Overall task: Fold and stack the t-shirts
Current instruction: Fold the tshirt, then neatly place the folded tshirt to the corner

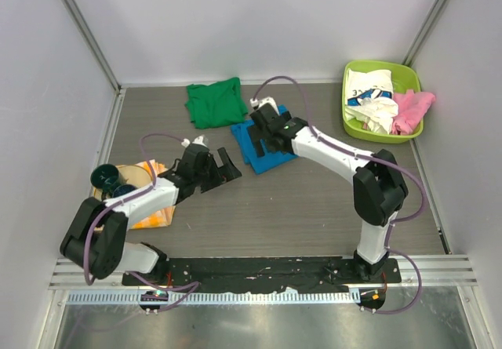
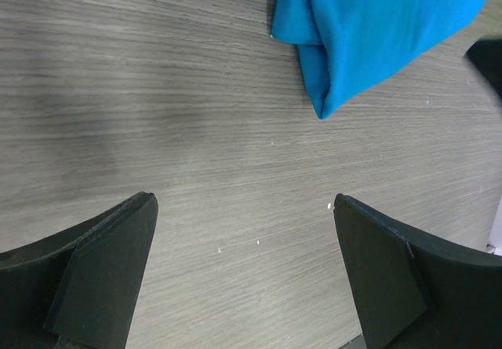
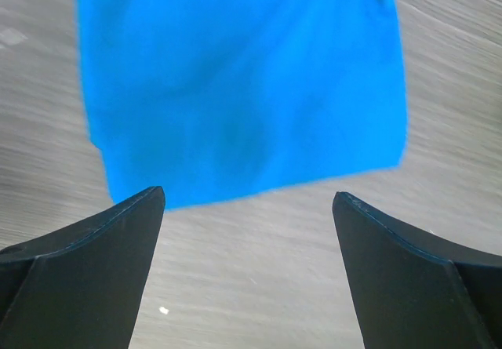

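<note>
Blue t-shirt (image 3: 243,90) beneath right gripper (image 3: 248,201), jaws wide, holding nothing

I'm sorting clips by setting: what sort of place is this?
Probably a robot lab test cell: plain white partition walls enclose a grey wood-grain table, and two white-and-black robot arms stand bolted to a black mounting plate.

Blue shirt (image 1: 245,141): plain bright blue, folded into a compact flat rectangle with a doubled edge at one corner, lying at the centre of the top view, partly hidden. Green shirt (image 1: 214,103): plain, loosely folded and rumpled, lying flat just up and left of the blue one. White shirt (image 1: 372,94): printed in blue and black, crumpled in the bin (image 1: 401,69) at upper right. Pink shirt (image 1: 412,110): crumpled beside the white one, draped over the bin's right rim.
</note>
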You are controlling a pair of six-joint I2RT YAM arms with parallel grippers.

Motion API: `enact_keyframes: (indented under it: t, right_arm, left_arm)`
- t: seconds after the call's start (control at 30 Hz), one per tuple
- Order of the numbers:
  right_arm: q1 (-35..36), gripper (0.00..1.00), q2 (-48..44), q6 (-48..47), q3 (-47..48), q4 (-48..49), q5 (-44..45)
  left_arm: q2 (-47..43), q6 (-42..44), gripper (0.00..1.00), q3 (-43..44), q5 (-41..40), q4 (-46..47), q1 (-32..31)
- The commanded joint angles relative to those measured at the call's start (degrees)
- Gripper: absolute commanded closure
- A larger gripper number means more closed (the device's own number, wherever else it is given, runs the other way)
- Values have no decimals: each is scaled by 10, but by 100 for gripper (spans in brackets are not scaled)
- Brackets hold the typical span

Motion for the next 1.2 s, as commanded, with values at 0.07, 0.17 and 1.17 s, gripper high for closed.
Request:
enact_keyframes:
  t: [0.07, 0.17, 1.17]
  right_arm:
    - [92, 5, -44, -48, -34, -112, 262]
    - [155, 3, -97, -88, -114, -55, 309]
    - [345, 0, 4, -481, -432, 533, 459]
  left_arm:
    - [-93, -5, 0, -24, -38, -31, 7]
    - [-115, -3, 0, -35, -37, -28, 8]
    - [-32, -30, 0, -66, 0, 78, 57]
